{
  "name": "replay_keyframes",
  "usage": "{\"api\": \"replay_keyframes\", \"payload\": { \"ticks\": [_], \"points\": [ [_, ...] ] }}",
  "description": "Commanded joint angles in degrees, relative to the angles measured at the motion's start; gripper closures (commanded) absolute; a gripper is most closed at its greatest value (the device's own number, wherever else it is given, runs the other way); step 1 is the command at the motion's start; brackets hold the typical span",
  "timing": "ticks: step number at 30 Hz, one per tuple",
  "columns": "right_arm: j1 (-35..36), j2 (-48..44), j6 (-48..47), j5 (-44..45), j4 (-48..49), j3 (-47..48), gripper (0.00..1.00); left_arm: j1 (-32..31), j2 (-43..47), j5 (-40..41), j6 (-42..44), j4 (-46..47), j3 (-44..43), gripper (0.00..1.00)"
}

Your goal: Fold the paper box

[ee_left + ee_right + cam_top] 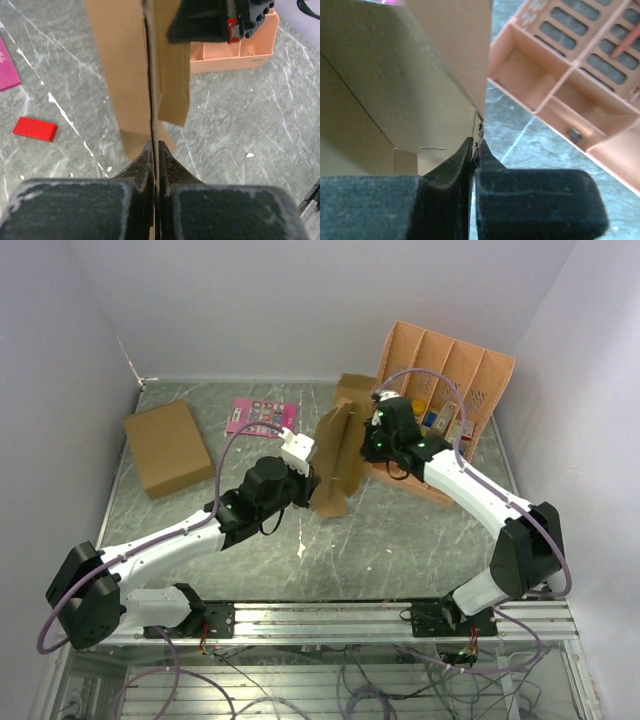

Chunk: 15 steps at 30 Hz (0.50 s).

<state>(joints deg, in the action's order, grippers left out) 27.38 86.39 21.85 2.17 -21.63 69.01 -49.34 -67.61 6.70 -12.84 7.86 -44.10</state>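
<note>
The paper box (pixel 338 460) is a brown cardboard cut-out held upright above the table's middle, between both arms. My left gripper (pixel 308 472) is shut on its left edge; in the left wrist view the sheet (pixel 131 65) runs edge-on up from my pinched gripper (pixel 155 144). My right gripper (pixel 366 445) is shut on the sheet's right edge; in the right wrist view the creased panel (pixel 405 80) fills the left half above the pinched gripper (pixel 476 143). The right gripper's black body (pixel 215 20) shows beyond the sheet.
A larger plain brown cardboard box (pixel 166 447) lies at the back left. A pink card (pixel 261 416) lies behind the arms. An orange slotted organiser (pixel 445 390) stands at the back right, close to the right arm. A small red block (pixel 35 128) lies on the grey marble table (pixel 400 530).
</note>
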Motion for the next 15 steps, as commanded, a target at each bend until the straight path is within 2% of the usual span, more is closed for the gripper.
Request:
{"api": "replay_keyframes", "payload": {
  "ticks": [1, 10, 15],
  "points": [
    [6.5, 2.5, -1.4, 7.8, -2.2, 3.2, 1.0, -0.4, -1.9, -0.6, -3.1, -1.0, -2.6, 0.93],
    [6.6, 0.5, -3.7, 6.3, 1.1, -0.9, 1.0, -0.4, 1.8, 2.7, -3.4, -4.1, -0.3, 0.93],
    [5.8, -1.4, -4.8, 6.6, 2.4, -3.5, 1.0, -0.4, 5.3, 1.0, -2.9, -4.3, 1.3, 0.93]
  ]
}}
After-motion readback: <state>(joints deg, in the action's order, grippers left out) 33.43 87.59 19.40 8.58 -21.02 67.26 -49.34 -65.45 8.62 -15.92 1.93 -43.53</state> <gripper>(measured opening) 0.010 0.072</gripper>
